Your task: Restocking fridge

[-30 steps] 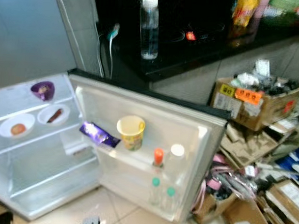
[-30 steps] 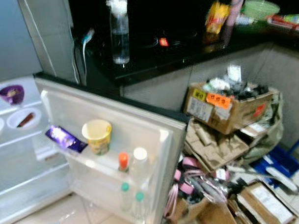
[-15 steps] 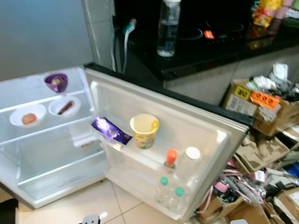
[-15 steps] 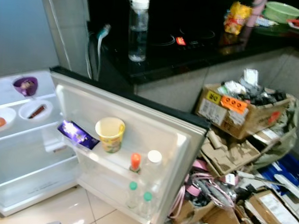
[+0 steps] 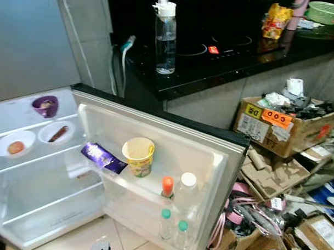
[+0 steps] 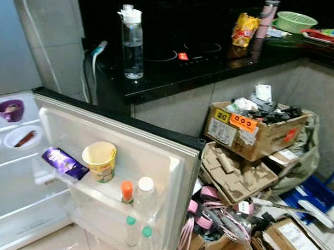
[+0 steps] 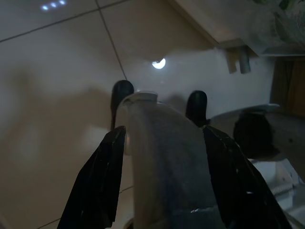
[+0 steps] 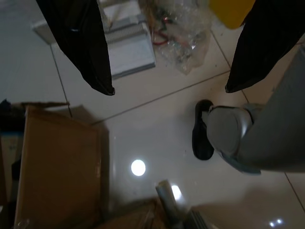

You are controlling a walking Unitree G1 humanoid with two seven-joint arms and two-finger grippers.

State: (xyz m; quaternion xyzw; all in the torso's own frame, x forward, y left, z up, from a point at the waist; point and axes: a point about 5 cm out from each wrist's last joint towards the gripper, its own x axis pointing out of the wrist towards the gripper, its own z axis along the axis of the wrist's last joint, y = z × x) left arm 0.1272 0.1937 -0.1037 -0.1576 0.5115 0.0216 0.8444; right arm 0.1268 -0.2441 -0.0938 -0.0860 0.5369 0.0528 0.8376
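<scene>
The small fridge stands open on the left, its door swung out toward me. On the door's shelf lie a purple snack packet, a yellow cup, an orange-capped bottle and a white-capped bottle. Two green-capped bottles stand lower down. Inside, a purple bowl and two white bowls sit on the shelves. My left gripper hangs open over the floor tiles. My right gripper also hangs open above the floor, holding nothing.
A clear water bottle stands on the black counter, with a yellow snack bag and a green bowl farther right. Cardboard boxes and loose clutter crowd the floor right of the door.
The head view has swung sideways and back and grown sharper. The fridge, its contents and the counter things have not moved.
</scene>
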